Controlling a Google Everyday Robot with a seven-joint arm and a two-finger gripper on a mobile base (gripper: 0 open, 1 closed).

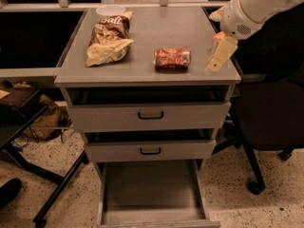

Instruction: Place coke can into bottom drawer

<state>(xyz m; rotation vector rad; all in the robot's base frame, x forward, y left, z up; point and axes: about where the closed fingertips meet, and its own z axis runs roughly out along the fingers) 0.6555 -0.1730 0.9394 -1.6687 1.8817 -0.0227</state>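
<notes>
The coke can (172, 58) lies on its side on the grey cabinet top (156, 27), right of centre. The bottom drawer (150, 190) is pulled open below, and its grey floor is bare. My gripper (214, 65) hangs from the white arm at the top right. It points down over the right edge of the cabinet top, a short way right of the can and apart from it. A sliver of the orange fruit (219, 34) shows just behind the gripper.
A brown-and-yellow chip bag (109, 39) lies at the left of the top, with a white round lid (110, 9) behind it. The two upper drawers (150, 115) stand slightly ajar. A black office chair (270, 122) stands to the right. Black stand legs (52, 179) are on the left floor.
</notes>
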